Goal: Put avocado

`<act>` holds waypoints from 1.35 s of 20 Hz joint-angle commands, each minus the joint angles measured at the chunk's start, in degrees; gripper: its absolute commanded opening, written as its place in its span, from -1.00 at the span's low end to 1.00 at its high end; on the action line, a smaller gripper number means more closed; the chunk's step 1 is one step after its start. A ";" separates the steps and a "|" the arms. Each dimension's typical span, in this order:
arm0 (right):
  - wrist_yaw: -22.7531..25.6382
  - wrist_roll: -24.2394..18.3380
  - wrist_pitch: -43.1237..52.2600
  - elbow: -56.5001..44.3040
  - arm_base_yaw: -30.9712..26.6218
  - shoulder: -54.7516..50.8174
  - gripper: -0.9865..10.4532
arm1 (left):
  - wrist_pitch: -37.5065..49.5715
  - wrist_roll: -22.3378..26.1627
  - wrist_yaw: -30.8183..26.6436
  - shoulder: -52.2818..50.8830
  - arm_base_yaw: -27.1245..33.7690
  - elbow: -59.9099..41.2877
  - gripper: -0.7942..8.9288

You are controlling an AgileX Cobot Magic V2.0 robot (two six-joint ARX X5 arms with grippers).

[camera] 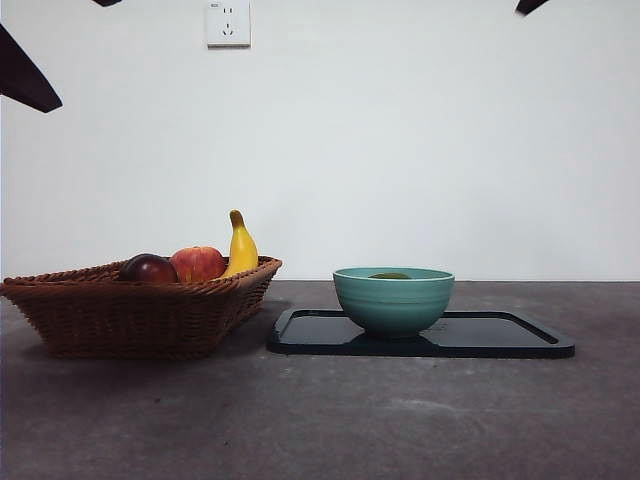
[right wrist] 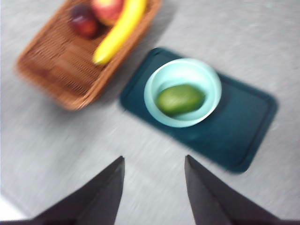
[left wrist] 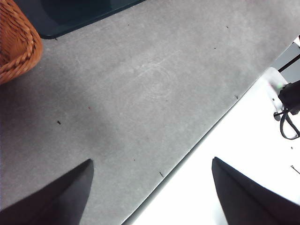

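Observation:
The avocado, dark green and egg-shaped, lies inside the teal bowl. In the front view only its top shows above the bowl's rim. The bowl stands on a dark tray, also in the right wrist view. My right gripper is open and empty, high above the table and apart from the bowl. My left gripper is open and empty over the bare table near its edge.
A wicker basket left of the tray holds a banana, a red apple and a dark red-purple fruit. The left wrist view shows the basket's corner and the table's edge.

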 commanded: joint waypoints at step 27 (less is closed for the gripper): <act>0.17 11.32 2.95 -26.86 12.17 -32.11 -0.82 | 0.59 1.09 0.11 0.31 -0.42 0.39 -0.82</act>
